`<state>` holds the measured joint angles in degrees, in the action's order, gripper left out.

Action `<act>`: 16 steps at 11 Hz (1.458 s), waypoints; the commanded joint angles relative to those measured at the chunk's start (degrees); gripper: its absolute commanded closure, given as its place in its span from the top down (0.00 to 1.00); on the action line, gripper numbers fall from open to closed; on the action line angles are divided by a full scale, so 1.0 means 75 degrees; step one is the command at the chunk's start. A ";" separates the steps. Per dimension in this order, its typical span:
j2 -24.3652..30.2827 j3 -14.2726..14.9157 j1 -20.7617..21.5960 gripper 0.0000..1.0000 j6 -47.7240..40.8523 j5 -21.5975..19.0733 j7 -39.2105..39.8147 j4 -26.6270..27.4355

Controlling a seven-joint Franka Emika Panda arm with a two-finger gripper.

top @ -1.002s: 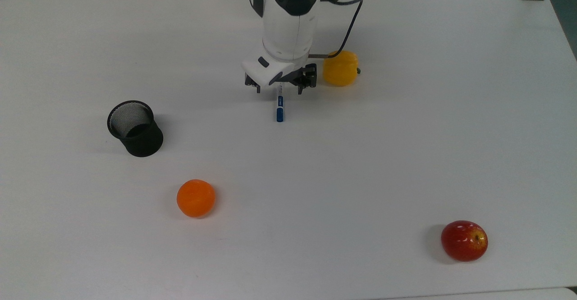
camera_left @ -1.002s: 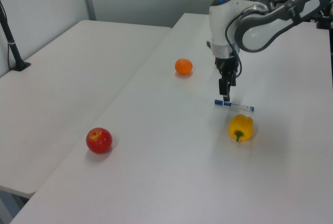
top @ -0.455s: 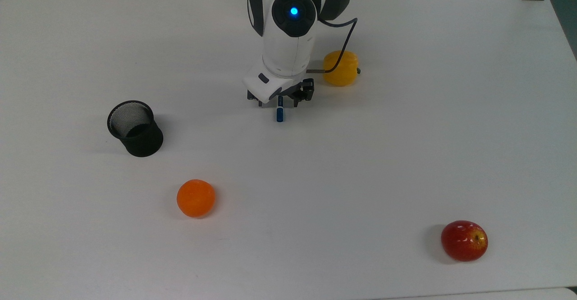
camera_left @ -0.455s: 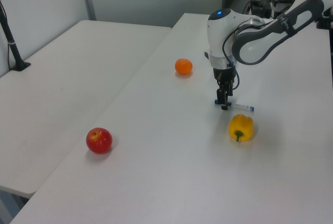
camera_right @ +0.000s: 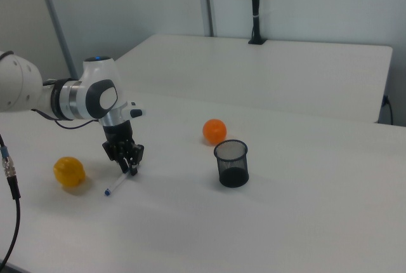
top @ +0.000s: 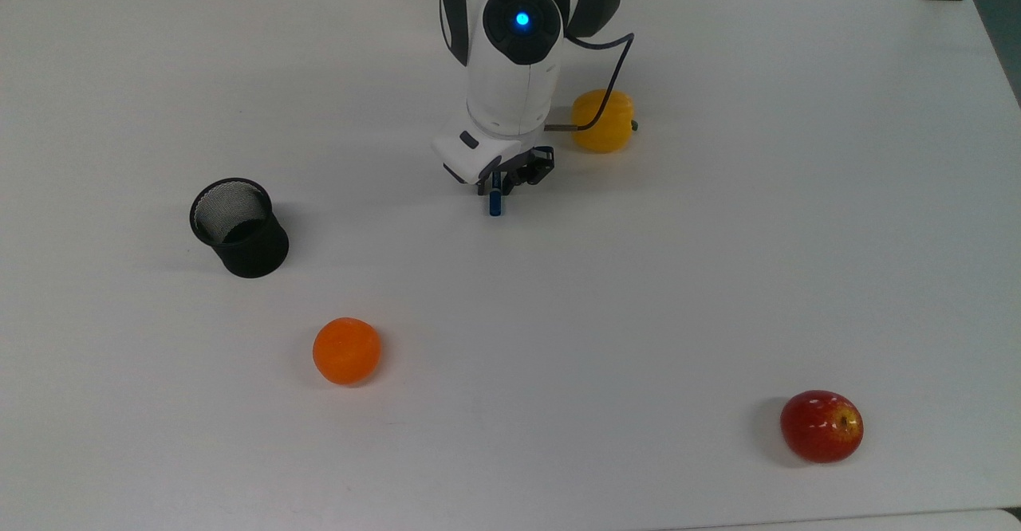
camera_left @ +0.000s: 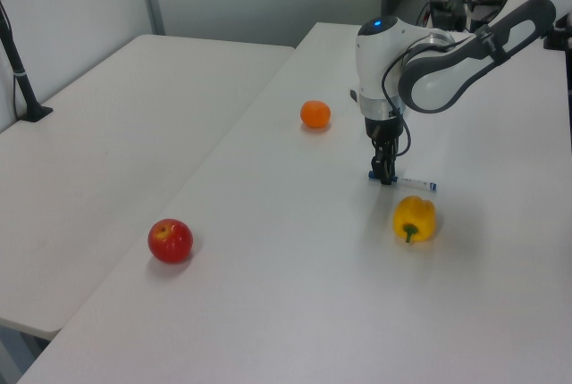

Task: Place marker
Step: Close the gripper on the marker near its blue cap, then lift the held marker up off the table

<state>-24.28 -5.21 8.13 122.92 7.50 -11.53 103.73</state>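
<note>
Gripping the marker (top: 495,202) flat on the desk (top: 718,260), our hand (top: 496,186) clamps near its cap, ready to lift.

I can read no text, label, brand or number anywhere; any print on the marker (top: 494,201) barrel is illegible to me

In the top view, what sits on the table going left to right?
Black mesh cup → orange → marker under the tool → yellow pepper → red apple.
</note>
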 commanded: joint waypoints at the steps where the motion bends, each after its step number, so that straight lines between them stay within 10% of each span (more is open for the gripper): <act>1: 0.0062 0.0026 0.0005 0.25 0.0193 0.0090 -0.0009 0.0185; 9: 0.0564 0.0026 0.0040 0.13 -0.0694 0.0067 -0.0056 -0.0025; 16: 0.1421 0.0108 -0.0088 0.13 -0.3147 0.0020 0.0061 -0.1653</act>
<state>-13.97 -5.18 7.64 102.18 7.56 -11.54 94.35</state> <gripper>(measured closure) 0.828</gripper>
